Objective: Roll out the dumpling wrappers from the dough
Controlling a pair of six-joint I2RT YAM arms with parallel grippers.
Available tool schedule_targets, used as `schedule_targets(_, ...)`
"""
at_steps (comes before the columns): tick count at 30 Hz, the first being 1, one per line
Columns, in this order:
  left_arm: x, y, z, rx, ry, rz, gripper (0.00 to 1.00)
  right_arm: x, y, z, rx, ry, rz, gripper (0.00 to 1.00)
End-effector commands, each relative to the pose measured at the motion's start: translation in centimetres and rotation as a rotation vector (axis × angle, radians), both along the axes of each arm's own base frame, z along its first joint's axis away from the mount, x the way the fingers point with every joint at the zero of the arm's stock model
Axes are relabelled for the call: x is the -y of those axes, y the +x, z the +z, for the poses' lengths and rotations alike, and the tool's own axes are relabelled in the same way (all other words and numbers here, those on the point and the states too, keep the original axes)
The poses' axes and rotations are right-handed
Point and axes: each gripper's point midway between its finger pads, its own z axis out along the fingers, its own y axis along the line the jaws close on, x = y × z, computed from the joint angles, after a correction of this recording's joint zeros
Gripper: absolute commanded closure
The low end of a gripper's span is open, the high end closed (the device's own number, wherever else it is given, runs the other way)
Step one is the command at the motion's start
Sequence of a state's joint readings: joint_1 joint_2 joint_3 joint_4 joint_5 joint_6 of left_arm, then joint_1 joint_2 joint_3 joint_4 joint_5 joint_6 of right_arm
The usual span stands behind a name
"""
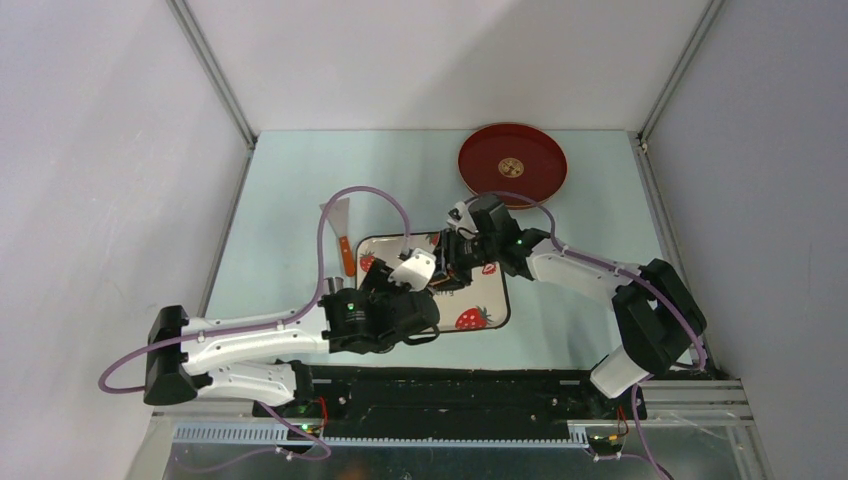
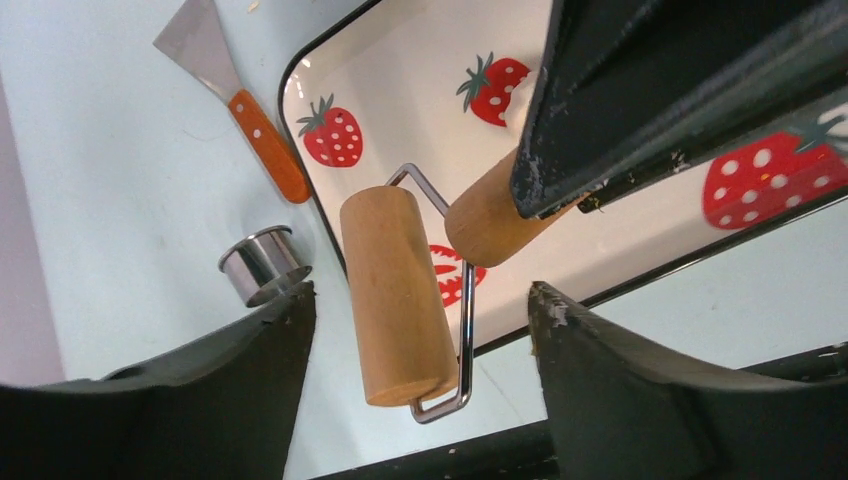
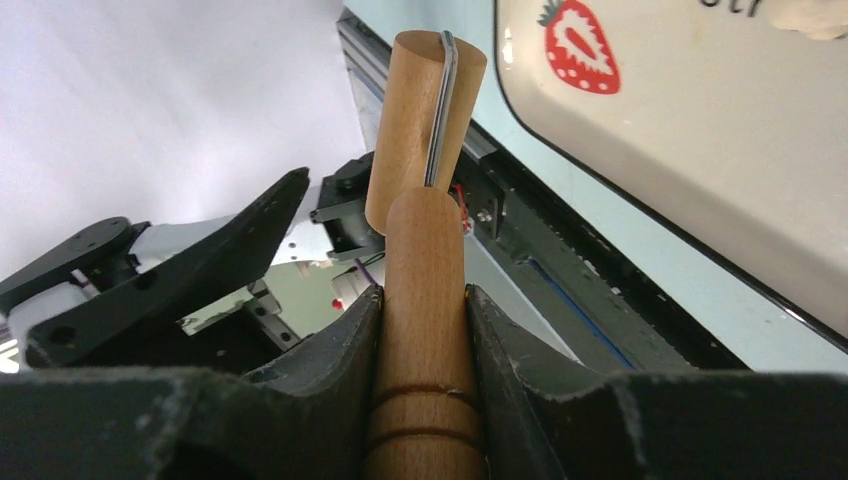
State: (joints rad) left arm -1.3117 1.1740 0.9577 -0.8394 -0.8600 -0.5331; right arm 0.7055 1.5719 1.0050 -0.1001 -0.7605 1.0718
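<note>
The tan wooden roller hangs above the left half of the strawberry-patterned plate (image 1: 490, 300). My right gripper (image 3: 425, 300) is shut on the roller's handle (image 3: 425, 380), and the drum (image 3: 420, 110) points toward the arm bases. My left gripper (image 2: 420, 300) stands open, its fingers on either side of the drum (image 2: 395, 295) without touching it. A cream-white bit near the plate's middle may be the dough; most of it is cut off. No dumpling wrappers are in view.
A steel ring cutter (image 2: 262, 262) stands on the table just left of the plate. An orange-handled scraper (image 2: 255, 130) lies beyond it. A red round tray (image 1: 512, 165) sits at the back right. The black base rail runs along the near edge.
</note>
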Motion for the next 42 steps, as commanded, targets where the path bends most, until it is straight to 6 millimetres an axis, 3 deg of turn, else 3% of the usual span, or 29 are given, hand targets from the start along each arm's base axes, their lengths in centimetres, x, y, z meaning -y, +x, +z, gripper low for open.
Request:
schedule_targets(1,1.7,0.6,3.3,0.043,-0.187,0.064,0.13,0.6,0.2,2.1,0.13,0.003,0.008,1.0)
schedule_targets(3,2.4,0.7,4.4,0.043,-0.255,0.081,0.02,1.5,0.6,1.6,0.164,-0.042,-0.016,1.0)
schedule_targets(8,4.4,0.7,5.1,-0.081,-0.512,0.039,0.0,4.9,1.8,1.4,0.246,-0.148,-0.08,1.0)
schedule_targets(10,3.4,1.7,4.7,-0.124,-0.61,0.079,0.0,6.3,2.1,1.7,0.281,-0.18,-0.099,1.0)
schedule_targets(11,2.7,1.8,3.4,-0.149,-0.617,0.094,0.01,6.8,2.1,1.7,0.291,-0.192,-0.104,1.0)
schedule_targets(12,2.1,2.3,3.7,-0.17,-0.687,0.107,0.01,8.0,2.3,1.9,0.309,-0.216,-0.118,1.0)
schedule_targets(13,1.9,1.8,2.2,-0.227,-0.698,0.1,0.03,8.7,2.1,2.1,0.316,-0.232,-0.127,1.0)
schedule_targets(14,0.6,2.7,2.6,-0.214,-0.747,0.137,0.04,9.5,2.4,2.1,0.331,-0.245,-0.136,1.0)
schedule_targets(15,0.3,2.2,1.1,-0.269,-0.754,0.134,0.06,10.2,2.2,2.2,0.33,-0.259,-0.144,1.0)
schedule_targets(18,-2.7,3.4,-0.6,-0.297,-0.794,0.216,0.11,12.2,2.6,2.3,0.346,-0.281,-0.172,1.0)
schedule_targets(26,-6.9,5.3,-6.4,-0.417,-0.665,0.389,0.35,14.5,1.9,2.1,0.338,-0.28,-0.203,1.0)
schedule_targets(33,-8.5,7.6,-9.6,-0.458,-0.474,0.49,0.38,15.0,1.1,1.0,0.314,-0.296,-0.196,1.0)
schedule_targets(42,-9.3,8.6,-11.6,-0.48,-0.372,0.536,0.42,15.4,1.0,0.8,0.306,-0.303,-0.198,1.0)
